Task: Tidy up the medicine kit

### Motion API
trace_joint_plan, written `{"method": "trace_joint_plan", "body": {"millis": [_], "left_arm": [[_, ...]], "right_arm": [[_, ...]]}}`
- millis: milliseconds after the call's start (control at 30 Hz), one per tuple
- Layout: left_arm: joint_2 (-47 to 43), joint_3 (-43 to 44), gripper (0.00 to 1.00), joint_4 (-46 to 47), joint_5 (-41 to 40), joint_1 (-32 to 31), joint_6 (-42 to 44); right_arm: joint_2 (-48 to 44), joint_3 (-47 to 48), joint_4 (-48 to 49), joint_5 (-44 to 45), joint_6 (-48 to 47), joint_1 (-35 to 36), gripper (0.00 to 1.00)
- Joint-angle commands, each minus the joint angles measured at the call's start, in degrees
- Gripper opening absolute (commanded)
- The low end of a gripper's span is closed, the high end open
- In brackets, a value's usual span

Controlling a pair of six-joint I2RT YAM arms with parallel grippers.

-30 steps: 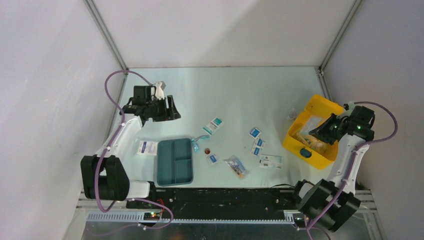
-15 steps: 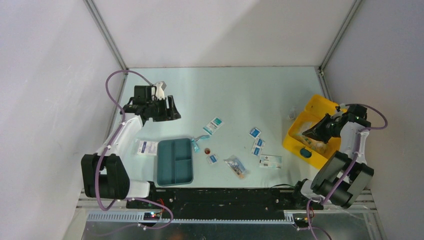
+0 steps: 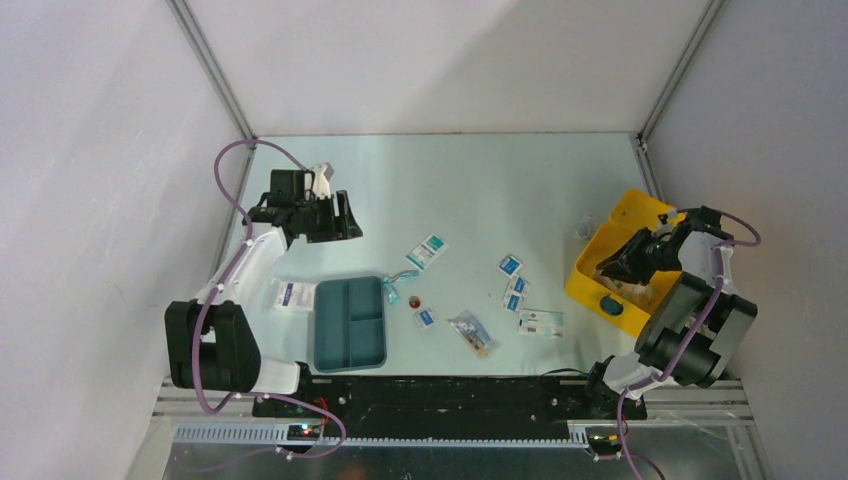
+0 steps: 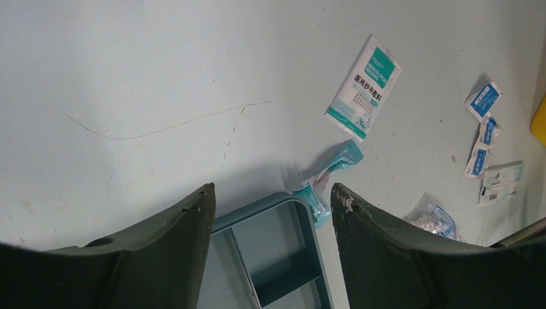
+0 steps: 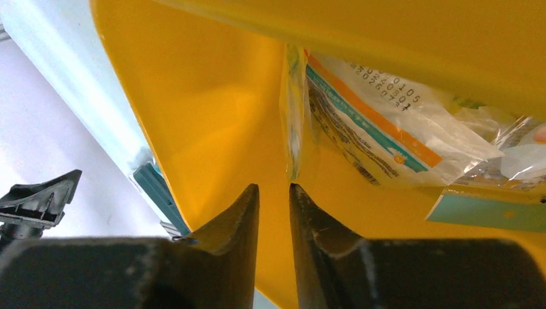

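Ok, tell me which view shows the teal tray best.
The top view: the whole tray lies unobstructed. The left wrist view catches only one end; the right wrist view shows just a bit.

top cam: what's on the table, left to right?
white packet → teal tray → green-white gauze packet → clear bag → flat white packet → medicine kit

Bright, even light; soft, faint shadows.
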Motion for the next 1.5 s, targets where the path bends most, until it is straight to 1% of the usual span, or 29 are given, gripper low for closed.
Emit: {"method": "trace_joint_plan", "body": {"millis": [0,33,100,267,567,633,733,800,833,867,900,933,967,1000,1033,1067,1100,1267,1367,1467], "left_arm": [[-0.84,2.60,0.71,1.38,0.21,-0.39,1.15],[-0.92,2.58,0.71,1.41,0.24,-0.40,1.15],[-1.02,2.65,0.71,1.37,0.27,-0.37,1.15],[-1.48,2.47,0.71,1.35,-0.04,-0.70,1.42],[-3.81,1.84,0.72,1.30,-3.19,-3.01,3.33],[-5.18,1.22,0.73,1.39,-3.56,-4.29,4.86],[-8.05,0.24,0.74,1.37,-3.94,-6.92,8.47],[-9.23,-0.26,0.76,1.36,-4.25,-9.36,11.62],[-9.44,-0.43,0.76,1.35,-4.57,-11.19,12.49],[-9.58,-0.47,0.77,1.32,-4.74,-11.99,13.87],[-9.44,-0.46,0.78,1.29,-5.04,-13.63,14.37],[-8.81,-0.35,0.78,1.09,-5.45,-15.18,15.04],[-7.69,-0.03,0.78,0.95,-5.88,-15.97,15.35],[-7.00,0.40,0.78,0.70,-6.93,-17.57,15.75],[-5.61,0.69,0.78,0.54,-7.55,-18.30,15.92],[-4.86,1.35,0.78,0.22,-8.95,-19.84,16.11],[-3.31,1.70,0.78,0.08,-9.57,-20.41,16.14],[2.31,4.52,0.78,-0.56,-12.15,-22.08,13.69],[6.56,5.72,0.77,-0.58,-12.44,-22.11,11.85],[10.36,7.67,0.75,-0.64,-11.85,-22.11,10.09]], "right_arm": [[-1.28,2.92,-0.73,-0.63,-0.90,0.22,0.31],[-1.55,3.11,-0.90,-0.32,-0.92,0.22,0.36],[-2.57,3.46,-1.45,0.53,-1.27,0.22,0.41],[-6.54,4.59,-3.48,3.33,-2.37,-0.06,0.47],[-17.69,8.17,-5.61,7.98,-5.50,-1.87,0.51],[-20.89,9.02,-4.20,8.10,-5.70,-2.02,0.57],[-25.18,9.16,-0.47,6.10,-5.51,-1.89,0.74],[-27.79,9.18,3.00,2.94,-5.73,-1.23,0.80],[-29.15,9.14,5.40,1.19,-5.84,0.09,0.85],[-29.73,9.18,6.61,0.86,-6.07,1.08,0.87],[-30.55,9.16,8.85,0.52,-6.40,3.62,0.90],[-30.78,9.19,9.91,0.83,-7.11,5.52,0.91],[-30.80,9.16,11.94,3.08,-7.40,10.31,0.93],[-30.34,9.19,12.78,4.57,-8.17,12.91,0.94],[-29.84,9.21,14.13,7.90,-8.38,18.68,0.94],[-28.45,9.25,14.99,9.44,-10.00,21.27,0.95],[-27.53,9.22,15.40,11.67,-10.61,26.27,0.95],[-18.98,9.44,17.45,14.59,-14.91,39.47,0.92],[-15.59,9.96,17.05,14.50,-20.19,43.14,0.88],[-12.01,10.02,18.67,14.93,-20.13,46.52,0.84]]}}
